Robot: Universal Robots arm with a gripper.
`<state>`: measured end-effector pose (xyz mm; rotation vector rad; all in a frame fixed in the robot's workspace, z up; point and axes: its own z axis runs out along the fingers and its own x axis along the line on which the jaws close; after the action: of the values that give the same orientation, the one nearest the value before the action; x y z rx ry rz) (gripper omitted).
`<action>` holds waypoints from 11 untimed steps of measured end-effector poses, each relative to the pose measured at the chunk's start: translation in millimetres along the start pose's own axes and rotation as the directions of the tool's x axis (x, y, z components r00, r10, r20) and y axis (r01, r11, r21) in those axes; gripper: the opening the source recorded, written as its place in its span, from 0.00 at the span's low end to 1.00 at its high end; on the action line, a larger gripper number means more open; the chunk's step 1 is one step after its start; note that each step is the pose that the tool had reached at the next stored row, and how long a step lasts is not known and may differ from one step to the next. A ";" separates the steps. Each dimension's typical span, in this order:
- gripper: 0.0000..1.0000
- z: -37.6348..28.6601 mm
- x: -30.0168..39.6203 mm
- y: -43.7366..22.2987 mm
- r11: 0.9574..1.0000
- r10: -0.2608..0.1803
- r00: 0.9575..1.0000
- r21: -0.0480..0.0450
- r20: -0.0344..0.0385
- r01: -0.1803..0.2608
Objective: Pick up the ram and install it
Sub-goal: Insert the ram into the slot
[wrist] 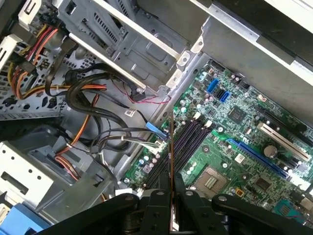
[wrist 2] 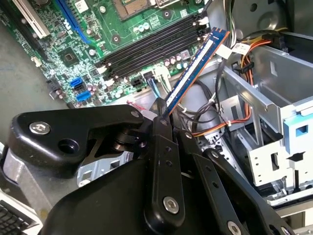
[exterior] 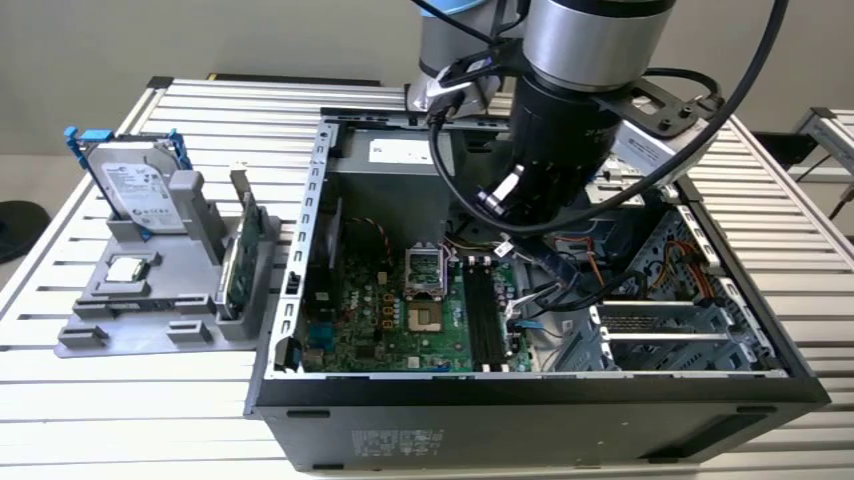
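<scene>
Black gripper (wrist 2: 161,115) is clamping the long blue-green circuit-board ram (wrist 2: 193,68), pickup done, seating apparently outstanding, above black slots (exterior: 483,315) at three o'clock of the silver socket (exterior: 424,318), exterior view.

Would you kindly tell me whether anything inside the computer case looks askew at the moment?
Yes: the ram, clamped at one end in the gripper, hangs slanted beside the black slots. It is not lined up with them and not seated in any.

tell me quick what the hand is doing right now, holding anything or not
Hand: shut on the ram, which is not yet in the slots.
</scene>
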<state>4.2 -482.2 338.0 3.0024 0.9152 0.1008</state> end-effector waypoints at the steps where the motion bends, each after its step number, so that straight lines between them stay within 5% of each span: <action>1: 0.00 0.4 0.0 0.0 1.000 0.003 1.000 -0.001 0.001 -0.003; 11: 0.00 2.7 0.0 -0.3 0.999 0.051 0.999 -0.005 0.002 -0.051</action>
<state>4.2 -482.0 335.4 3.0209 0.8368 0.0993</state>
